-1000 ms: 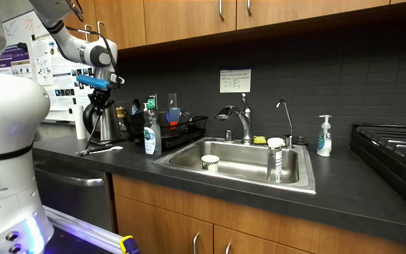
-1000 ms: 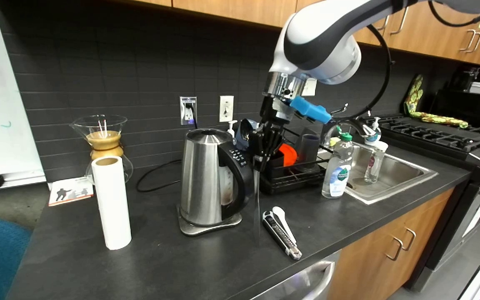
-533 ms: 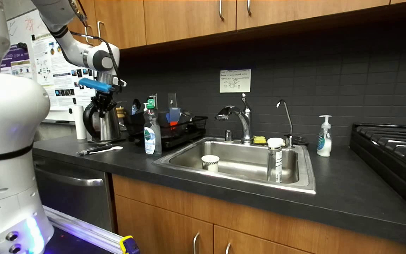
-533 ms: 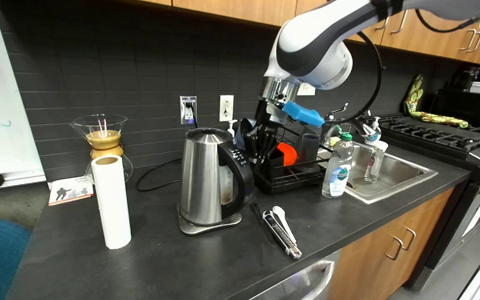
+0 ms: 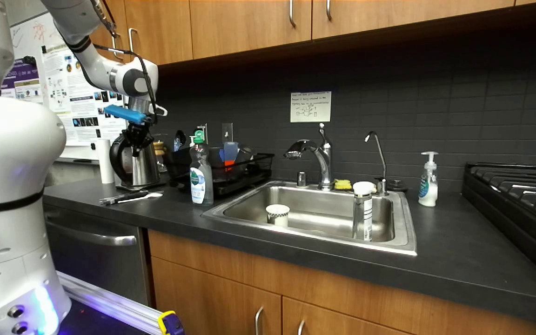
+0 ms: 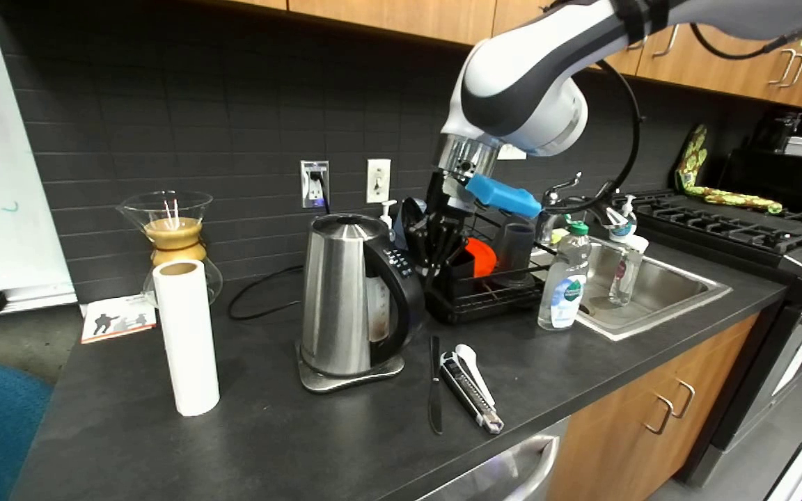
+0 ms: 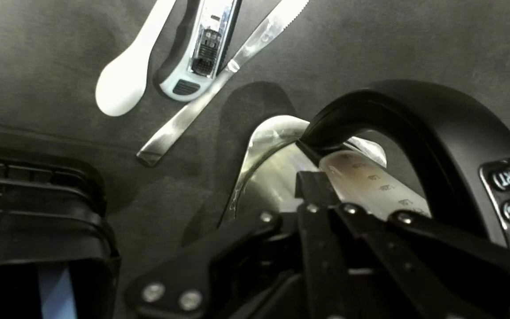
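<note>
I set my clock on the tips of the gripper [image 7: 307,195] in the wrist view. At nine o'clock sits the black dish rack [image 7: 38,230], a pale blue strip [image 7: 58,290] showing inside it. At ten lies the white spoon [image 7: 124,86] and at eleven the cutter [image 7: 206,51], its rounded end touching, or all but touching, the table knife [image 7: 233,66]. That knife lies flat on the counter [image 7: 51,48], handle end toward nine, serrated blade reaching up toward twelve. The tips come next: close together and carrying nothing, though I can't make out whether a sliver of gap lies between them. At three stands the electric kettle [image 7: 370,184], its black handle [image 7: 445,133] arching at two; whether I touch it doesn't show. I read this as a step between grasps, the gripper unloaded and the knife loose. To my mind, the next move calls for clearing the kettle first, since a sideways swing at this height could snag the handle.
</note>
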`<action>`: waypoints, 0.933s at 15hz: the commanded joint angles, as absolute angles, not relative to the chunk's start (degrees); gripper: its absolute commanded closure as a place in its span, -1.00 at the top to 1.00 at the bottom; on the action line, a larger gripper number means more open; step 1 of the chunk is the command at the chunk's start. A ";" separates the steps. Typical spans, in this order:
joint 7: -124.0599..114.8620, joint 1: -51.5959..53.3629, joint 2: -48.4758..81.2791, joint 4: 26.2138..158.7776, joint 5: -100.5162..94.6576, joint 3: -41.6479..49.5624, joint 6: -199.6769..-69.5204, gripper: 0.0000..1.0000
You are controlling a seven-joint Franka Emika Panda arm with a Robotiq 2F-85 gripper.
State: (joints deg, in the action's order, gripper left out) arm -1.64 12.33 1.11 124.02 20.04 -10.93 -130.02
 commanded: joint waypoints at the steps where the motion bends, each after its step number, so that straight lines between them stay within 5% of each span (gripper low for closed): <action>1: -5.63 11.89 -2.22 128.64 19.65 -11.04 -131.39 -0.38; 11: -13.55 8.83 -9.56 138.67 16.90 -9.59 -132.26 0.95; 14: -17.13 8.34 -9.39 140.06 15.19 -9.96 -133.51 1.00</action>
State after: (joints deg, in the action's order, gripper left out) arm -12.77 8.66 -8.02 137.76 17.31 -9.58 -131.69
